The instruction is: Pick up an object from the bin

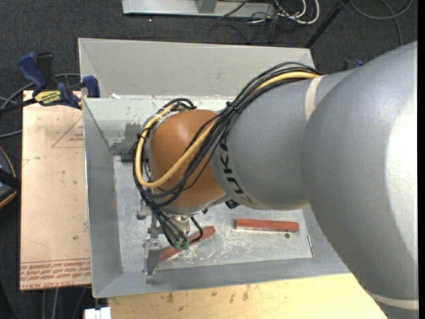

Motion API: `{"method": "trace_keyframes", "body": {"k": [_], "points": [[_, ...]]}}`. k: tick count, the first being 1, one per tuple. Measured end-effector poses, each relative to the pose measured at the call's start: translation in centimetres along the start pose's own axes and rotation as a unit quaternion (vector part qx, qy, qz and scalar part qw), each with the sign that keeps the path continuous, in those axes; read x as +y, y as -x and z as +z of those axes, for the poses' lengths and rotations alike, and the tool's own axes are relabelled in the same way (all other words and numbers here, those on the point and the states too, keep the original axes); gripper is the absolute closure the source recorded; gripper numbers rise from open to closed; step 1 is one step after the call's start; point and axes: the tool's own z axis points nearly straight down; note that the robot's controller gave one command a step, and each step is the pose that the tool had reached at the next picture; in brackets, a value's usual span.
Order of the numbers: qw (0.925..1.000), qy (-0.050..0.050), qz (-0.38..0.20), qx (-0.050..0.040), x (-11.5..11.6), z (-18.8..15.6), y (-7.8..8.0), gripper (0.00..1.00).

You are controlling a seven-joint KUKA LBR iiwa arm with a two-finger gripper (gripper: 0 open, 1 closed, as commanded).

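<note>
Claw (154, 256) low over a short red stick (199, 235)
The stick lies slantwise on the floor of the bin (99, 198), low and a little left of the view's centre, one end under the claw. Whether the claw is open or closed cannot be told. This looks like the grasp step: next comes a firm grip, then a straight lift.

I count two long flat red bars: the first bar (265, 226) low and right of centre, the second bar (204, 233) lower left of it.
</note>
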Motion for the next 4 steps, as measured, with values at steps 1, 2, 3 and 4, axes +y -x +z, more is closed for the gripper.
{"method": "trace_keyframes", "body": {"k": [1, 2, 3, 4], "points": [[1.0000, 0.000, 0.000, 0.0000, 0.0, 0.0, 0.0, 0.00], [0.9992, 0.003, -0.039, -0.0085, -4.9, 7.5, 1.5, 1.00], [0.9992, 0.003, -0.039, -0.0082, -4.9, 7.5, 1.5, 1.00], [0.9986, 0.000, -0.052, -0.0019, -6.6, -6.7, 2.0, 1.00]]}}
